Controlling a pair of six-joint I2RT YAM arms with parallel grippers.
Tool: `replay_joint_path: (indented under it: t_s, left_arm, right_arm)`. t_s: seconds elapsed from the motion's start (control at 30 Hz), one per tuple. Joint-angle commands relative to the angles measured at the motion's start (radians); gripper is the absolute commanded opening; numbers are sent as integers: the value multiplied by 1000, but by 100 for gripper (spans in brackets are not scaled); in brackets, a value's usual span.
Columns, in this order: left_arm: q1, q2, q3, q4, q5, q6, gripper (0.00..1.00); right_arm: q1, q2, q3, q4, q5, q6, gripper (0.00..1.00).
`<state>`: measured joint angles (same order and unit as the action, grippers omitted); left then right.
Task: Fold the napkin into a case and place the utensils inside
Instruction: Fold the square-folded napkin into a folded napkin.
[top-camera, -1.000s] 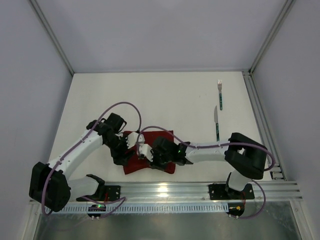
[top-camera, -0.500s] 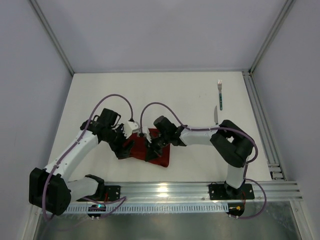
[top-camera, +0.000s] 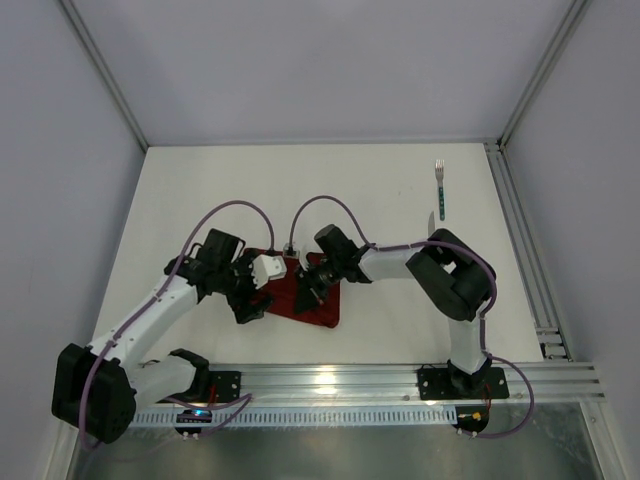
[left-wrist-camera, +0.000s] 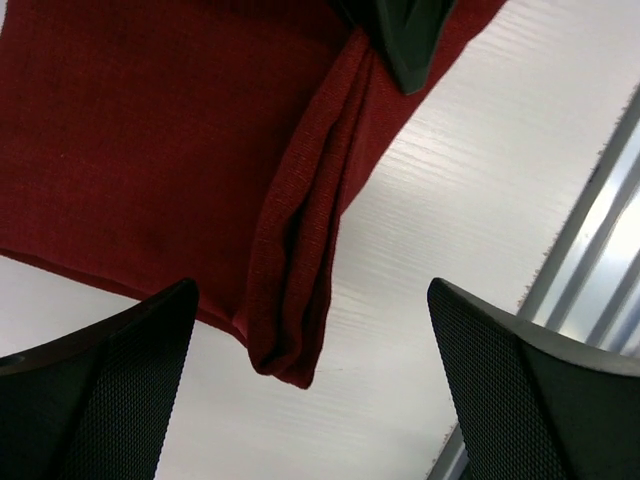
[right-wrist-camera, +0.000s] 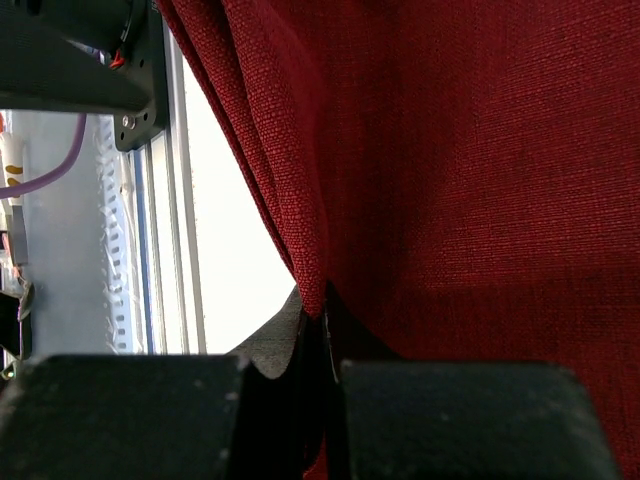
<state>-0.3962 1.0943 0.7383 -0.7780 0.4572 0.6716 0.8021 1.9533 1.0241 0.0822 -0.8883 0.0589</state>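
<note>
Table (top-camera: 350, 190): white, walled on three sides, with a metal rail (top-camera: 400, 380) along its near edge. Napkin (top-camera: 318, 308): dark red, lying on the near middle of the table just beyond the rail, partly folded into an uneven wedge and not yet a narrow case. One edge is gathered into a doubled ridge that runs down to a corner resting on the table (the left wrist view shows this best). Right gripper (right-wrist-camera: 322, 335): jaws closed tight on that gathered fold, pinching the layered cloth at its upper end. The cloth hangs away from the pinch in a slack fall. Left gripper (left-wrist-camera: 310, 290): jaws spread wide, holding nothing, hovering over the free end of the ridge so that the folded corner sits between its fingers without touching either one. Fork (top-camera: 439, 188): flat at the far right of the table, tines pointing away, well apart from the napkin. Knife (top-camera: 430, 226): just nearer than the fork. Only its blade shows, the handle being hidden behind the right arm. Both utensils lie outside the cloth.
</note>
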Motion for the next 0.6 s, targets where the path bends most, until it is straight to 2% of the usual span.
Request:
replay_joint_path:
  t_s: [0.0, 0.13, 0.2, 0.37, 0.4, 0.43, 0.47, 0.5, 0.53, 0.57]
  left_arm:
    - [-4, -7, -40, 184, -84, 0, 96]
    - [-3, -4, -71, 238, -94, -12, 87]
    - [-3, -8, -79, 256, -106, -36, 69]
    - [-1, -11, -74, 263, -74, -64, 38]
    - [0, -10, -77, 261, -71, -69, 19]
    - [5, -7, -82, 258, -69, -72, 5]
    - [7, -5, -86, 260, -71, -79, 0]
    - [10, -5, -92, 261, -71, -79, 0]
    - [13, -7, -105, 260, -77, -78, 0]
    - [16, -5, -112, 261, -89, -79, 0]
  right_arm:
    - [3, -4, 36, 44, -9, 18, 4]
    - [3, -1, 47, 18, -8, -2, 4]
    - [2, 2, 57, 4, -9, -13, 4]
    - [2, 6, 60, -7, -3, -18, 4]
    - [3, 4, 59, -7, 2, -18, 4]
    - [2, 4, 59, -7, 6, -18, 7]
    - [2, 4, 59, -7, 11, -14, 12]
    - [2, -1, 59, -7, 15, -10, 18]
    - [3, -4, 59, -9, 28, -4, 32]
    - [0, -11, 59, -12, 28, 1, 39]
